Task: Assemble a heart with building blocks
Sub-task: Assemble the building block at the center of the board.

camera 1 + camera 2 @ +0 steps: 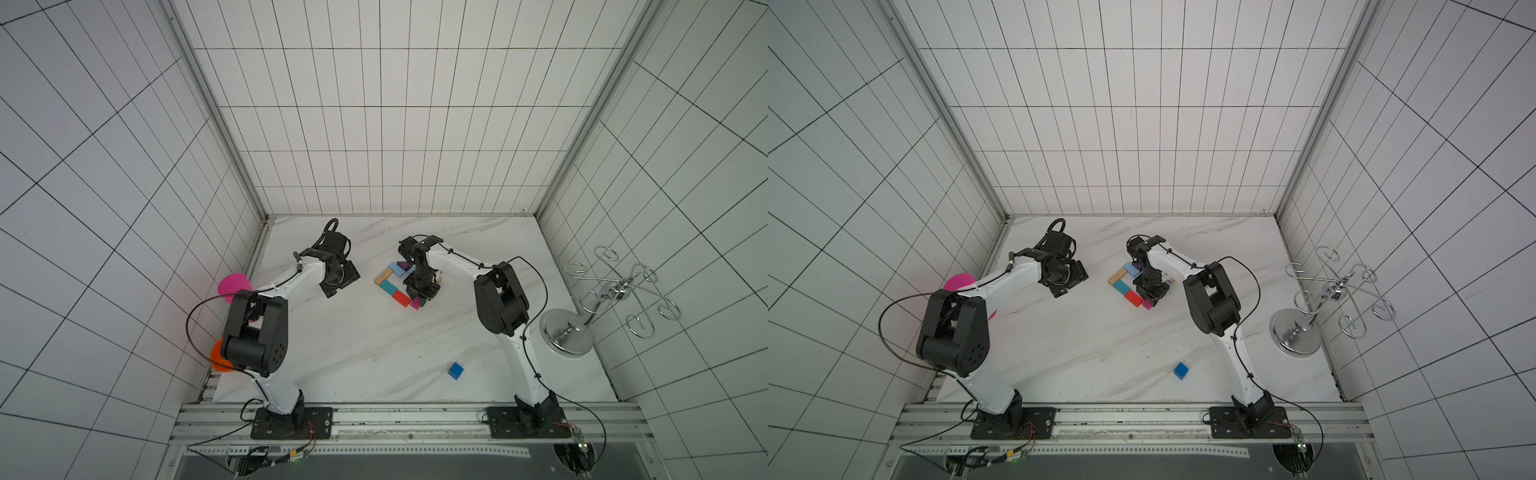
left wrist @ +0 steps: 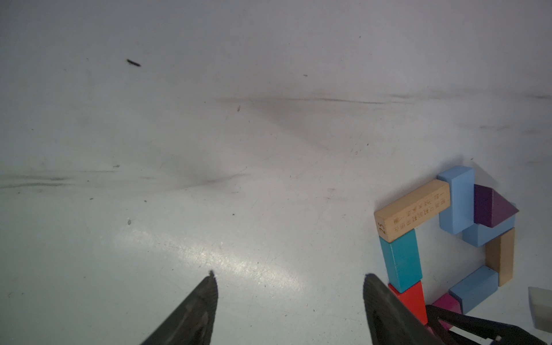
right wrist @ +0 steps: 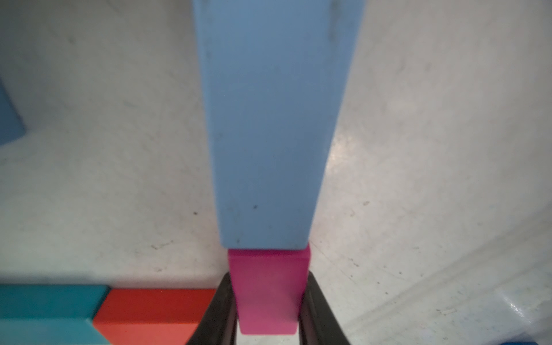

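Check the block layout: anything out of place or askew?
Yes: the blue cube lies alone on the table near the front edge, far from the heart outline, whose tip is unclosed. The right claw grips the magenta block at that gap. Nothing looks toppled.

In the right gripper (image 3: 268,279) I see the magenta block (image 3: 268,310): smooth, matt paint. The light blue block (image 3: 274,119) just ahead of it wears the same matt coat, lightly speckled. Beside the left gripper (image 2: 288,280), the tan block (image 2: 413,210) looks like bare wood. The tabletop (image 2: 209,149) under it is smooth, faintly glossy and scuffed.
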Robot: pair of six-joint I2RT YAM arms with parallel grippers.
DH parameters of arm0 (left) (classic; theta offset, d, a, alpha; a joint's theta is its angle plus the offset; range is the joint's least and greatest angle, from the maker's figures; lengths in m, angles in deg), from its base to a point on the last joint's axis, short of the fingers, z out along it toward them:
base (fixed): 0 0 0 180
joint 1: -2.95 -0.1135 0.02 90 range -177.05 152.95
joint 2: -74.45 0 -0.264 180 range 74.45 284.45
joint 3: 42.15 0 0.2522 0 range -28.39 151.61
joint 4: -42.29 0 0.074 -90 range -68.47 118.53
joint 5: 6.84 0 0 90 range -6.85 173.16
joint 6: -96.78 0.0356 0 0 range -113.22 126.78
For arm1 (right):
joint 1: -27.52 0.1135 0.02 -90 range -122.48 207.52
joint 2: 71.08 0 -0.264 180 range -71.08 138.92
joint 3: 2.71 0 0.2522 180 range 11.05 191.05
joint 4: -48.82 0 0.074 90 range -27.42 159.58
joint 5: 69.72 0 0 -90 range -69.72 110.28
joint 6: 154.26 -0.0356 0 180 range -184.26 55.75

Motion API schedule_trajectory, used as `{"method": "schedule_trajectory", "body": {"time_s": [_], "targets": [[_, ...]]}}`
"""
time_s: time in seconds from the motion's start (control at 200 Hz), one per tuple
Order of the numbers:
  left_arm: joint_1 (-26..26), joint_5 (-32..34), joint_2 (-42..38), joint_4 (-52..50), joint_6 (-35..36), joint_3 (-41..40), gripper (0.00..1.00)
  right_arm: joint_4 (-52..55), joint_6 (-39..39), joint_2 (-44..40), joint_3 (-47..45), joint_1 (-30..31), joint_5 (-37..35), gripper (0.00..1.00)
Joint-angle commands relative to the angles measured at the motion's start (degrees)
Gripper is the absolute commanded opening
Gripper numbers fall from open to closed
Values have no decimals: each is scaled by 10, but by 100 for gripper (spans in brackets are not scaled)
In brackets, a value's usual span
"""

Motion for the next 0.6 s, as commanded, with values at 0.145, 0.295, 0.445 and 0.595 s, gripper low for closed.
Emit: {"method": "schedule_trajectory", "body": {"time_s": [0.145,0.295,0.445,0.595], "targets": [[-3,1,11,11,0,-4,76,1,-10,19,15,-13,-19,0],[-3,0,12,11,0,-5,76,0,-9,19,15,-15,-20,0],[-3,-1,15,11,-1,-4,76,-1,-9,20,14,-15,-19,0],[-3,-2,15,12,-1,-6,76,-4,-12,23,14,-17,-17,0]]}}
